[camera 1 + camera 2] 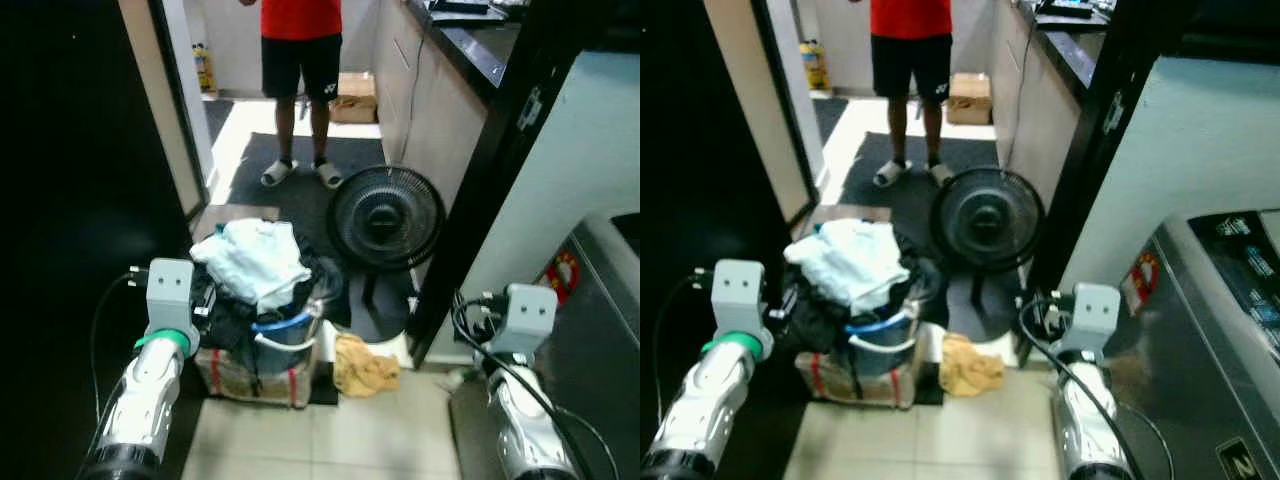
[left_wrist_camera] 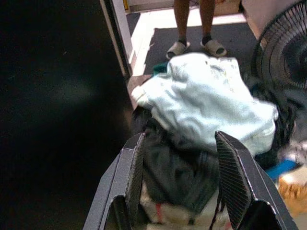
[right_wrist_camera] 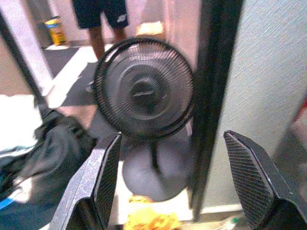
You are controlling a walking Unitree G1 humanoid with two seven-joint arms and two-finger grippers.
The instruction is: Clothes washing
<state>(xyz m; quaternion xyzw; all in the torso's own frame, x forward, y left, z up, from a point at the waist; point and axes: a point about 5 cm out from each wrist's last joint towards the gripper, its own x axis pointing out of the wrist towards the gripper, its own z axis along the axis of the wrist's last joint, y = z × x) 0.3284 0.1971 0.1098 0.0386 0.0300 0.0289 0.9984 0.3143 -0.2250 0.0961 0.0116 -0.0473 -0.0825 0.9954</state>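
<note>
A heap of laundry fills a basket (image 1: 258,375) on the floor ahead: a pale white-blue garment (image 1: 255,258) lies on top of dark clothes (image 2: 175,167). My left gripper (image 2: 178,179) is open, hovering just short of the heap's near side, with nothing between its fingers. A yellow cloth (image 1: 364,366) lies on the tiles right of the basket. The grey washing machine (image 1: 1215,335) stands at my right. My right gripper (image 3: 173,184) is open and empty, pointing at a black floor fan (image 3: 143,91). My left arm (image 1: 150,385) and right arm (image 1: 520,400) reach forward.
The floor fan (image 1: 386,215) stands just behind the basket, next to a dark door frame (image 1: 480,190). A person in a red shirt and dark shorts (image 1: 300,60) stands on a dark mat in the doorway beyond. A dark wall (image 1: 70,200) closes the left side.
</note>
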